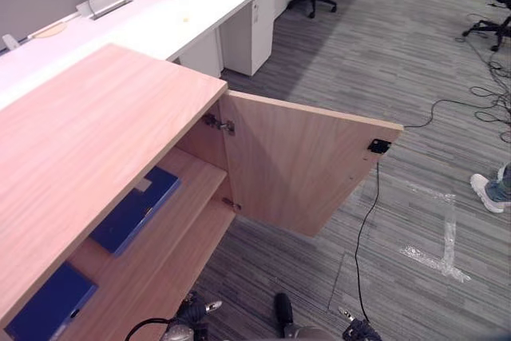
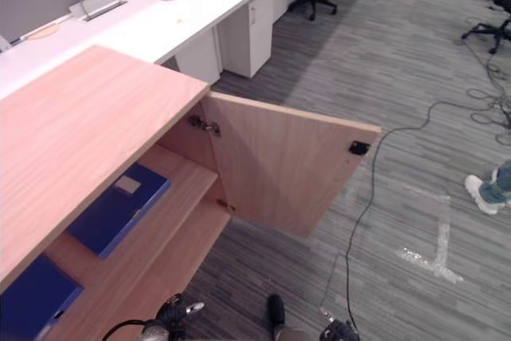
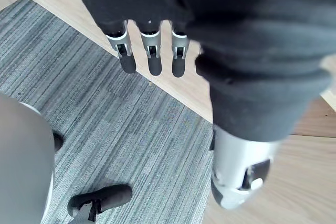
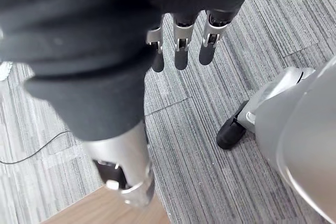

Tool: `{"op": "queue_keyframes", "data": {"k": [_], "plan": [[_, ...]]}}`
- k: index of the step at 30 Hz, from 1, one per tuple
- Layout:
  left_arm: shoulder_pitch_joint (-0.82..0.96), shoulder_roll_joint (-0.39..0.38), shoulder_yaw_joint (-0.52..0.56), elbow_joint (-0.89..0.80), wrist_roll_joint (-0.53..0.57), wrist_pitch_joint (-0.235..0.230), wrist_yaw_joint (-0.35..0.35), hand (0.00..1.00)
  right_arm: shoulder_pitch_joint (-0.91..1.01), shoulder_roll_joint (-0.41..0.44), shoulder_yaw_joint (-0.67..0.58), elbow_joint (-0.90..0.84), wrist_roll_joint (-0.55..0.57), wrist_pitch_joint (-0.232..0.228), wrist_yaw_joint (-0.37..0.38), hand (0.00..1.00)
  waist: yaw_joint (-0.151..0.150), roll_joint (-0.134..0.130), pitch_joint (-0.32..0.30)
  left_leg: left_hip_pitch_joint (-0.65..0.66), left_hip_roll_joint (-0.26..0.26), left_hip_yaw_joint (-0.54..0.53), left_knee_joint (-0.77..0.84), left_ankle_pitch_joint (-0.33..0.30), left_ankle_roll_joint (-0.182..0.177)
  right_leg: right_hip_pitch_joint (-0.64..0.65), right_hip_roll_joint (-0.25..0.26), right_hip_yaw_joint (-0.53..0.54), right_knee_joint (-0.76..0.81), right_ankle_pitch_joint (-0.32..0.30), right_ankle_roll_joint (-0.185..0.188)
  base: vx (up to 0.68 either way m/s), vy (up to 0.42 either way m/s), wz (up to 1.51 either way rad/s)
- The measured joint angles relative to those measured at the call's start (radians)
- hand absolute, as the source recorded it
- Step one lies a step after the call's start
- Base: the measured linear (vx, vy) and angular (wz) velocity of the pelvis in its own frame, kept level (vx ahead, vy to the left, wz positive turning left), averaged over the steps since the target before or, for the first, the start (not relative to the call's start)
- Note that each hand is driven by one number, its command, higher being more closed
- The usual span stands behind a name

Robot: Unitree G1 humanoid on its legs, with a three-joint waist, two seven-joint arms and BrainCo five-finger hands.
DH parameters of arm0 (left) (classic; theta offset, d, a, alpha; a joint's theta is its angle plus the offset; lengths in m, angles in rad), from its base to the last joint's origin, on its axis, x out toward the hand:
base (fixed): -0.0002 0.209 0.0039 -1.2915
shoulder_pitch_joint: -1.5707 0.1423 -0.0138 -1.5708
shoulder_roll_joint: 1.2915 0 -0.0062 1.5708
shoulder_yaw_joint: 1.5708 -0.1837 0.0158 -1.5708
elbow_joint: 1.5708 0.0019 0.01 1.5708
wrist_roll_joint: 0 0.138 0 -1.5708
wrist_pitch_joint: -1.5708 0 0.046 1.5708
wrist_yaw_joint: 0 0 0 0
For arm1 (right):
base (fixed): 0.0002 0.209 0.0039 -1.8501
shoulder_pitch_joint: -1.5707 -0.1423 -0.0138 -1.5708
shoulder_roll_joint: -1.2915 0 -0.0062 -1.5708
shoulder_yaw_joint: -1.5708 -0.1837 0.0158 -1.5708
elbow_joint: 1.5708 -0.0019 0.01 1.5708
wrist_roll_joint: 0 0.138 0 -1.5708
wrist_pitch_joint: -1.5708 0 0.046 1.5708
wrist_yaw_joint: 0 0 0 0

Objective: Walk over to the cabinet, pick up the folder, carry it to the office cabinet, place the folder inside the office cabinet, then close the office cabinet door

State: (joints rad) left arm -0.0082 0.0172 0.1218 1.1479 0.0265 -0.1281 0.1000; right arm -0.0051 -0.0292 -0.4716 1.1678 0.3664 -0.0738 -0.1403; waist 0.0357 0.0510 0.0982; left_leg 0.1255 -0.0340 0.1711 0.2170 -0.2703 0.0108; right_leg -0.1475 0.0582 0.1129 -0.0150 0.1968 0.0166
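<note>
The left hand (image 3: 154, 59) and right hand (image 4: 181, 51) hang straight-fingered; a blue flat folder (image 1: 136, 209) lies shelved at eight o'clock, the light wooden cabinet door (image 1: 303, 165) ending its free edge over open grey striped carpet (image 1: 415, 61) at three.

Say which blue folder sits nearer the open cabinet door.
The pale-labelled flat blue folder, closer to the hinged wooden door; the other blue folder lies farther along the shelf.

**Two folders shelved in an open cabinet**
A light wooden office cabinet (image 1: 96, 125) keeps a flat blue folder with a pale label (image 1: 136, 209) lying on its upper wooden shelf (image 1: 196, 175).

A second blue folder (image 1: 48, 305) lies on the same wooden shelf (image 1: 164, 265), nearer the camera. On the grey striped carpet floor (image 1: 383, 61) beside the cabinet, strips of whitish tape (image 1: 447, 237) form a rough T.
</note>
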Motion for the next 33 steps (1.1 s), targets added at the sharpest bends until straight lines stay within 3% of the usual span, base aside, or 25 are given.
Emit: {"op": "queue_keyframes", "data": {"k": [1, 3, 4, 6, 9, 12, 18, 22, 27, 33], "plan": [[-0.001, -0.001, 0.004, 0.000, 0.000, 0.000, 0.000, 0.00, -0.003, 0.001, 0.005, -0.004, 0.002, 0.000, 0.000, 0.00, 0.001, 0.000, 0.005, 0.000, -0.001, 0.006, 0.000, 0.002, 0.004, -0.012, -0.001, -0.010, 0.022, -0.006, -0.002, -0.19, 0.040, -0.18], [-0.002, -0.004, 0.014, -0.004, -0.001, -0.001, 0.000, 0.00, -0.005, 0.002, 0.033, -0.037, 0.003, -0.002, -0.001, 0.00, 0.000, 0.005, 0.021, 0.000, -0.004, 0.025, -0.004, 0.003, 0.007, -0.057, -0.035, -0.147, 0.132, -0.086, -0.048, -0.17, 0.037, -0.02], [0.003, -0.005, 0.019, -0.010, -0.001, -0.001, 0.000, 0.00, -0.007, 0.001, 0.034, -0.046, 0.003, -0.003, -0.003, 0.00, 0.001, 0.009, 0.024, 0.003, -0.003, 0.041, -0.017, 0.004, 0.015, -0.098, -0.082, -0.269, 0.249, -0.146, -0.065, -0.08, 0.058, 0.07], [0.018, -0.003, 0.027, -0.019, -0.014, -0.001, 0.002, 0.00, -0.017, 0.000, 0.038, -0.047, 0.001, -0.003, -0.009, 0.00, 0.001, 0.009, 0.026, 0.031, 0.007, 0.047, -0.052, 0.008, 0.031, -0.106, -0.137, -0.404, 0.395, -0.227, -0.060, 0.01, 0.043, 0.03], [0.025, 0.001, 0.015, -0.022, -0.024, -0.002, 0.001, 0.00, -0.041, 0.000, 0.072, -0.046, 0.000, -0.004, -0.010, 0.00, 0.000, -0.001, 0.022, 0.035, 0.014, 0.050, -0.062, 0.009, 0.028, -0.091, -0.135, -0.422, 0.376, -0.277, -0.040, 0.06, -0.057, -0.13], [0.022, -0.003, 0.013, -0.020, -0.023, 0.001, 0.002, 0.00, -0.063, -0.003, 0.080, -0.044, -0.001, -0.004, -0.011, 0.00, 0.002, 0.017, 0.025, 0.021, 0.039, 0.049, -0.067, 0.037, -0.004, -0.045, -0.072, -0.396, 0.241, -0.221, -0.057, 0.09, -0.115, -0.31], [0.023, 0.001, 0.021, -0.021, -0.036, 0.001, 0.007, 0.00, -0.084, -0.023, 0.083, -0.044, -0.019, -0.007, -0.019, 0.00, 0.011, 0.000, 0.023, -0.018, 0.054, -0.005, -0.062, 0.035, -0.008, 0.085, -0.016, -0.322, -0.046, -0.083, -0.068, 0.02, -0.069, -0.36], [0.026, 0.006, 0.021, -0.022, -0.030, 0.002, 0.010, 0.00, -0.051, -0.028, 0.185, -0.154, -0.054, -0.007, -0.021, 0.00, 0.011, -0.001, 0.006, -0.029, 0.058, 0.000, -0.068, 0.035, -0.011, 0.099, -0.015, -0.278, -0.070, -0.059, -0.048, -0.01, 0.086, -0.30], [0.029, 0.019, 0.022, -0.027, -0.024, 0.003, 0.010, 0.00, -0.049, -0.047, 0.188, -0.313, -0.104, -0.009, -0.027, 0.00, 0.012, -0.021, -0.005, -0.021, 0.043, 0.008, -0.074, 0.035, -0.011, 0.099, -0.025, -0.266, -0.075, -0.056, -0.042, 0.00, 0.093, -0.08], [0.039, 0.038, 0.020, -0.040, -0.023, 0.004, 0.002, 0.00, -0.136, -0.171, 0.188, -0.461, -0.165, -0.022, -0.039, 0.00, 0.011, -0.020, -0.016, -0.027, 0.023, 0.000, -0.047, 0.035, -0.011, 0.098, -0.043, -0.244, -0.075, -0.054, -0.039, -0.01, 0.056, -0.10]]}}
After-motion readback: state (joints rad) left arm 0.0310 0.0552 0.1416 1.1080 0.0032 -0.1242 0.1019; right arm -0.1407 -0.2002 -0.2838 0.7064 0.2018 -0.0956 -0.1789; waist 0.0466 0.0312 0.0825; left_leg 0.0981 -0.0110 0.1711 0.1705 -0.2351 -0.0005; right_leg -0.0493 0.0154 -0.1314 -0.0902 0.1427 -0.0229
